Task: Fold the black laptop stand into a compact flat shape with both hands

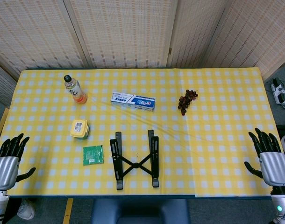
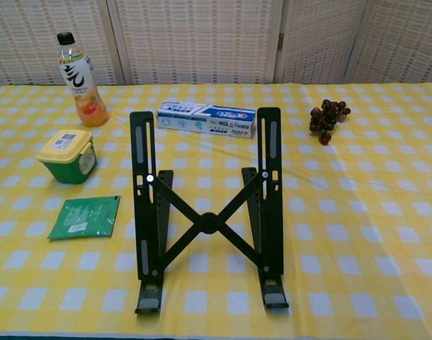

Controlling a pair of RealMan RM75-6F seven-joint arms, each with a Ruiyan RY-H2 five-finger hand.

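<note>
1. Woven-panel screens back a table w/ yellow-and-white checked cloth [image 1: 217, 140].
2. Black metal-looking laptop stand w/ two slotted rails and an X cross-brace [image 1: 134, 160] sits at the table's 6 o'clock edge, opened out, rails spread apart.
3. At the stand's 9 o'clock: flat green sachet [image 1: 93, 154]; at 10 o'clock: small green tub w/ yellow lid [image 1: 79, 129]; further out at 11 o'clock: clear plastic bottle of orange drink w/ black cap [image 1: 75, 89].
4. At 12 o'clock: blue-and-white toothpaste box [image 1: 133, 100]; at 1 o'clock: bunch of dark red grapes [image 1: 186, 101].
5. Left hand [image 1: 8, 163] is off the table's 8 o'clock corner, fingers wide apart, holding nothing. Right hand [image 1: 269, 158] is off the 4 o'clock corner, same: spread, empty. Both well apart from the stand.
6. Handling, my guess: stiff, light, hinged at the brace centre; prob. slides on cloth if pushed from one side only. Best hold: one hand on each rail's outer edge, squeeze inward together.
7. Pinch risk at the brace pivots.
8. Hard to tell: whether rails are propped up at the far end or lying flat; foot tabs look small. Chest view shows no hands. Arms cut off at frame bottom.
</note>
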